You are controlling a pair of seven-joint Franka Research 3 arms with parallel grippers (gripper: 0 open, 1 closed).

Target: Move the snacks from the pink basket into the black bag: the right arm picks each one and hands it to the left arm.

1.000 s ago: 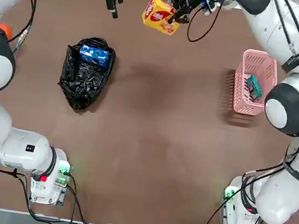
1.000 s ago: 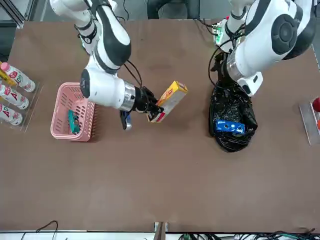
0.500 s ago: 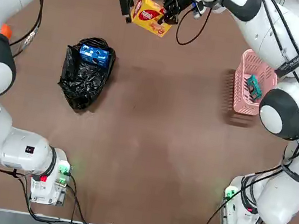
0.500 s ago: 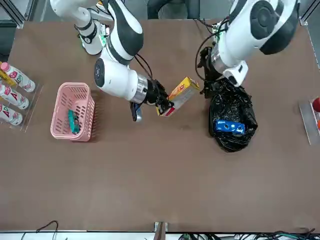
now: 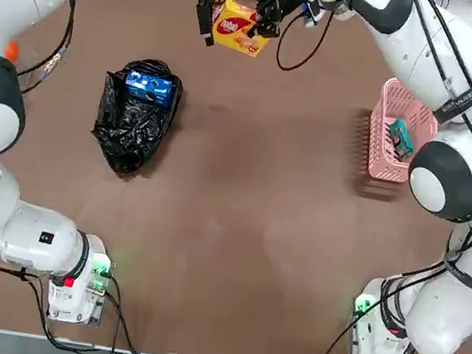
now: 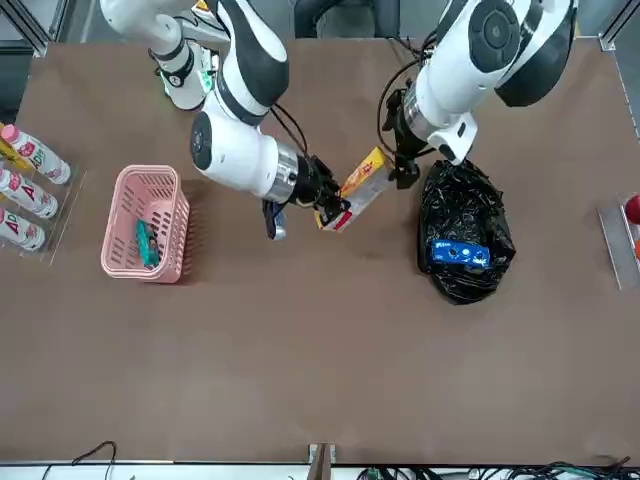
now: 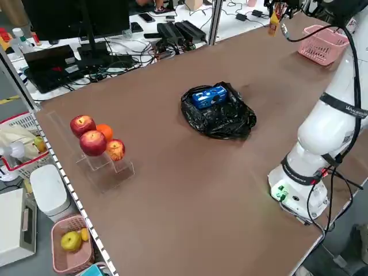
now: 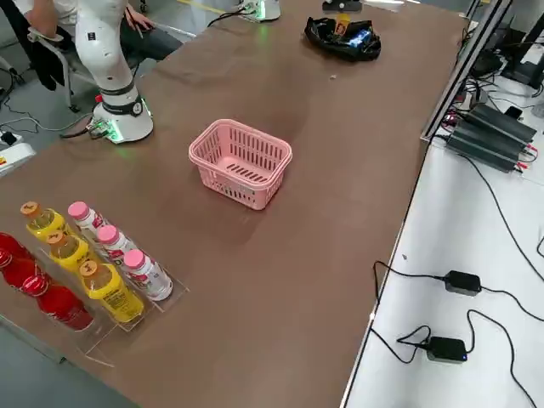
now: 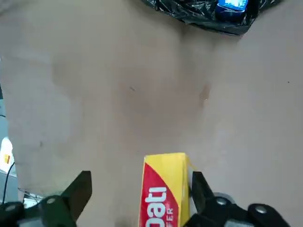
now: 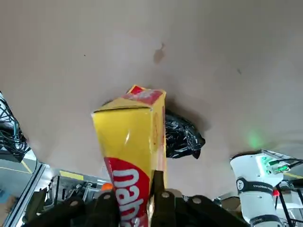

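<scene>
Holding the yellow snack (image 5: pixel 237 26) aloft over the far middle of the bench (image 5: pixel 245 232), the right gripper (image 6: pixel 325 205) had its fingers clamped on the packet's lower end; the right wrist view showed the packet (image 10: pixel 132 151) rising from between those fingers. The packet was tilted, its upper end pointing toward the left gripper (image 6: pixel 400 165). Left gripper's fingers were spread apart, one on each side of that upper end: in the left wrist view the packet (image 9: pixel 163 189) sat between the two fingers (image 9: pixel 78 191), close to one and well clear of the other, not pinched.

Black bag (image 5: pixel 134 121) lay on the bench on the robot's left side, mouth open, with the blue snack (image 5: pixel 149 87) resting in its top. In the front view the bag (image 6: pixel 462 235) sat just beside and below the left gripper.

Pink basket (image 5: pixel 398 131) stood on the robot's right side, well apart from both grippers. The green/teal snack (image 5: pixel 399 137) lay inside it, against one long wall.

Bottles (image 8: pixel 93 272) stood in a row on a clear stand near the basket; round fruits (image 7: pixel 95 141) sat on a stand at the bench's left edge
</scene>
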